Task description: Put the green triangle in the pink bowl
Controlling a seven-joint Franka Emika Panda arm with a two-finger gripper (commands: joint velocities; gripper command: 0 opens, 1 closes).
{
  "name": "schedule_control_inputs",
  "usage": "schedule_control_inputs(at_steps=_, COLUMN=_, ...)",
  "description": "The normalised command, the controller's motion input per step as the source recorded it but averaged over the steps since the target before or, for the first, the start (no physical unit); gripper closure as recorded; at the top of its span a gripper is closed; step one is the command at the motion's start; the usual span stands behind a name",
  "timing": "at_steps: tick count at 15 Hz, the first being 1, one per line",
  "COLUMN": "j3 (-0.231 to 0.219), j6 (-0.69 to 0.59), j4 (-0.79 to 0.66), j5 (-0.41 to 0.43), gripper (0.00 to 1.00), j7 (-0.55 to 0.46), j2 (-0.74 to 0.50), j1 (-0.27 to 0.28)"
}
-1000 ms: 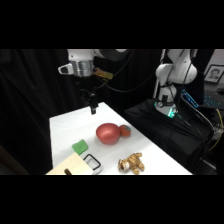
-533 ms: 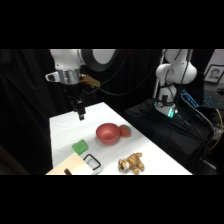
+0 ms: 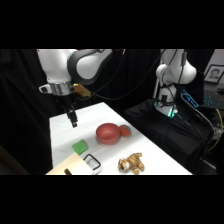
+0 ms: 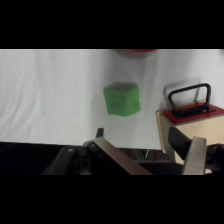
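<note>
Green triangle (image 3: pixel 79 147), a small chunky block with soft rounded edges and a matte bright green surface, sits on the white table (image 3: pixel 150 150) near its front, untouched and apart from everything around it. Just in front of it, at the table's near corner, stands a pale wooden box (image 3: pixel 70 165) with a red side and a black wire handle (image 3: pixel 92 162). To the right of that lies a small tan stuffed animal (image 3: pixel 131 162), fuzzy and lumpy.

Behind the block and to its right rests the pink bowl (image 3: pixel 108 133), round, smooth and reddish, and nothing shows inside it. A small rounded red and green object (image 3: pixel 124 131) touches its far side.

Farther back and above, the gripper (image 3: pixel 73 119) hangs in the air over the table's left part, well short of the block and holding nothing. In the wrist view the block (image 4: pixel 121 99) lies ahead of the two fingers (image 4: pixel 195 155), which stand spread apart.

Judging from this, the task has barely begun: reaching the block, gripping it, carrying it and dropping it into the bowl all remain.
</note>
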Motion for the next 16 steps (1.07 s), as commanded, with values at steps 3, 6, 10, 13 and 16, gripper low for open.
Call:
schedule_control_inputs(at_steps=3, j3=0.070, j6=0.01, j4=0.35, j5=0.101, gripper=0.00, j7=-0.17, j2=0.30, j1=-0.085)
schedule_control_inputs(at_steps=6, j3=0.088, j6=0.07, j4=0.29, j5=0.095, gripper=0.00, j7=-0.18, j2=0.27, j1=-0.080)
schedule_control_inputs(at_steps=10, j3=0.087, j6=0.11, j4=0.29, j5=0.089, gripper=0.00, j7=-0.16, j2=0.27, j1=-0.083)
schedule_control_inputs(at_steps=13, j3=0.083, j6=0.14, j4=0.25, j5=0.087, gripper=0.00, j7=-0.16, j2=0.25, j1=-0.097)
schedule_control_inputs(at_steps=16, j3=0.087, j6=0.14, j4=0.24, j5=0.091, gripper=0.00, j7=-0.16, j2=0.25, j1=-0.105)
